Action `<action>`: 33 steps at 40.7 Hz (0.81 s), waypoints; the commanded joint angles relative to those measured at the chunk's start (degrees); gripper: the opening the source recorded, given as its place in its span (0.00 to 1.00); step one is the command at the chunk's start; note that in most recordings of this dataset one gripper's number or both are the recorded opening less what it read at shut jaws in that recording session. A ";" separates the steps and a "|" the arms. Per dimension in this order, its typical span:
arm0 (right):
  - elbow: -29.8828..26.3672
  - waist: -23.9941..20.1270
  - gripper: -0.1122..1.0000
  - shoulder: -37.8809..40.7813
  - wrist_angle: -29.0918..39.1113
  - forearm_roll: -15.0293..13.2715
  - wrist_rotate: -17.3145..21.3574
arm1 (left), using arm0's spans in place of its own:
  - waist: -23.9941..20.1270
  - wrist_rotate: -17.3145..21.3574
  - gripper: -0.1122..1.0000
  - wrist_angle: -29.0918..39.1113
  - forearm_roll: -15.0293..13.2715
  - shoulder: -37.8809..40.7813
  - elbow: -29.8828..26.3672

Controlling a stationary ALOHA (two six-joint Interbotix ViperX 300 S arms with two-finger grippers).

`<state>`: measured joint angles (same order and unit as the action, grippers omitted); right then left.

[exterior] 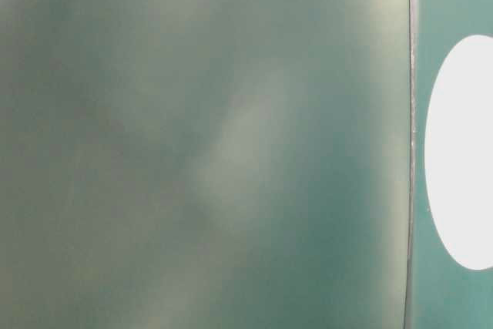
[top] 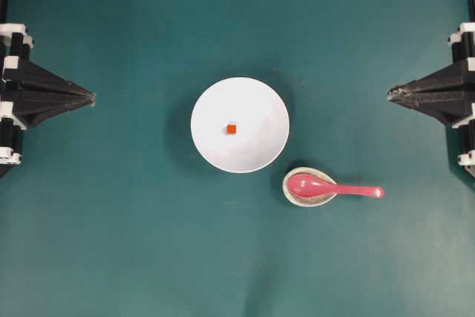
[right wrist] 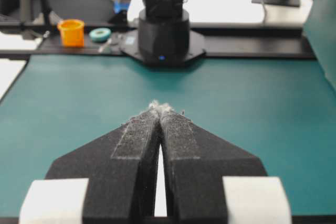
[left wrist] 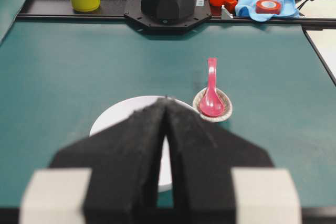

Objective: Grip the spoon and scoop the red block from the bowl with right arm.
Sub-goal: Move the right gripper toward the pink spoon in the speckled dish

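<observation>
Overhead exterior view: we see a teal table [top: 111, 243] with both arms parked at opposite edges.
Bowl: we find the white bowl [top: 215, 150] at the table's centre, well apart from both grippers.
Red block: we note the red block [top: 231, 129] lying inside the bowl, near its middle.
Spoon: we locate the spoon [top: 326, 187] just beside the bowl's lower right rim; its scoop sits in the speckled spoon rest [top: 291, 197] and its handle points toward the right edge.
Right gripper: we see the right gripper [top: 390, 93] with fingers pressed together, tip aimed at the centre and holding nothing.
Left gripper: we see the left gripper [top: 92, 97] likewise pressed together and empty, facing the right one.
Left wrist view: we see the spoon [left wrist: 211, 90] beyond the closed fingers [left wrist: 136, 150], its handle pointing away from the camera.
Table-level view: we make out only blurred teal and a white oval at the right edge.
</observation>
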<state>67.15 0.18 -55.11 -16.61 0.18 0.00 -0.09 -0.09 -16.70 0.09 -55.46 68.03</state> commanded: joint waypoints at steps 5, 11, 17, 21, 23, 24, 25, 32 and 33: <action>-0.62 -0.18 0.10 1.58 -0.79 0.18 1.49 | 0.35 -0.53 0.10 3.25 0.53 0.88 -2.64; -0.70 -0.35 0.10 2.02 -1.05 0.18 1.49 | 0.44 -0.62 0.10 3.78 0.53 0.97 -2.99; -0.79 -0.44 0.10 2.02 -0.97 0.26 1.58 | 0.53 -0.79 0.10 5.01 0.53 0.97 -2.99; -0.79 -0.53 0.10 2.11 -0.79 1.14 1.58 | 0.53 -0.79 0.10 6.42 0.53 0.97 -2.99; -0.70 -0.70 0.10 2.11 -0.79 1.67 1.58 | 0.44 -0.79 0.10 7.38 0.53 0.97 -2.99; -0.79 -0.79 0.10 2.20 -0.70 1.93 1.58 | 0.44 -0.79 0.10 8.00 0.53 0.97 -2.99; -0.70 -0.88 0.10 2.20 -0.70 2.20 1.58 | 0.44 -0.79 0.10 8.35 0.53 0.97 -2.99; -0.62 -2.29 0.10 2.90 -0.70 3.34 1.58 | 0.44 -0.88 0.10 12.30 0.53 0.88 -3.08; -0.53 -2.29 0.10 3.16 -0.70 3.43 1.58 | 0.53 -0.88 0.10 12.57 0.53 0.88 -3.08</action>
<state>67.15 -1.67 -52.73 -16.96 3.16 1.49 0.26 -1.05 -4.75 0.53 -54.93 66.53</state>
